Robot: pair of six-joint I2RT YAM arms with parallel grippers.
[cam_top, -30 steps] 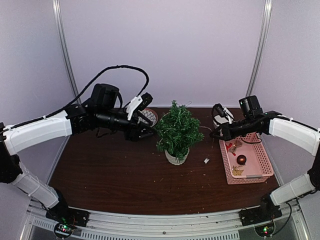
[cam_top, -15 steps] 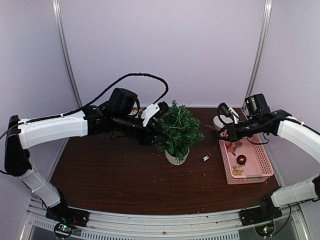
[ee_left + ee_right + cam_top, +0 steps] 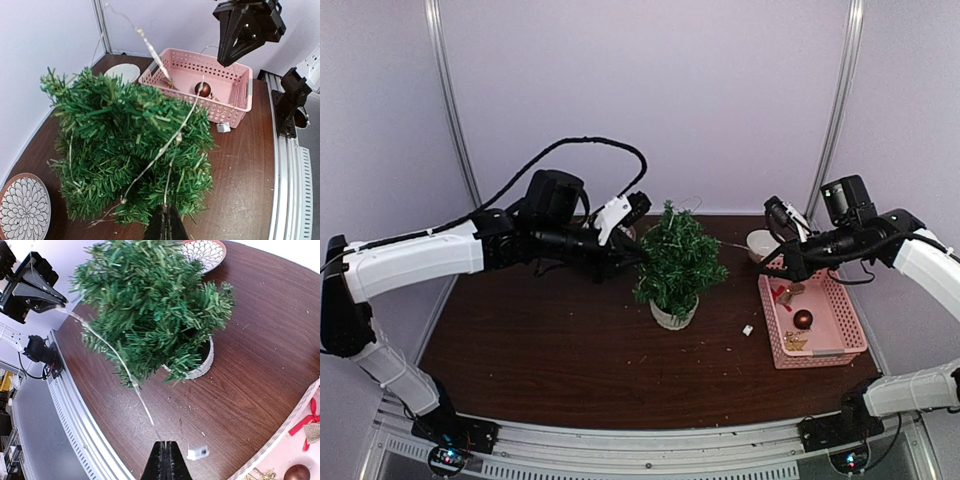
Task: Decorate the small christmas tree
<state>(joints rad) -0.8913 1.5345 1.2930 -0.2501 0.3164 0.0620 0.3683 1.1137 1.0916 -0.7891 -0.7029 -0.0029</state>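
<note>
On my left, my left gripper (image 3: 165, 226) is pinching shut on the thin light string (image 3: 159, 151), which is draping across the small christmas tree (image 3: 677, 260). The tree is standing in the middle of the table (image 3: 540, 345) in its white pot (image 3: 673, 316). I'm judging it light and tippy, its needles soft, so I'm handling only the limp, fragile wire, never the branches. On the right, my right gripper (image 3: 165, 462) is clamping the same wire further along, near the pink basket (image 3: 767, 320).

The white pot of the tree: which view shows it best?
The right wrist view: the white pot is large and near, under the small christmas tree. The top view shows it small; in the left wrist view, branches hide it.
</note>
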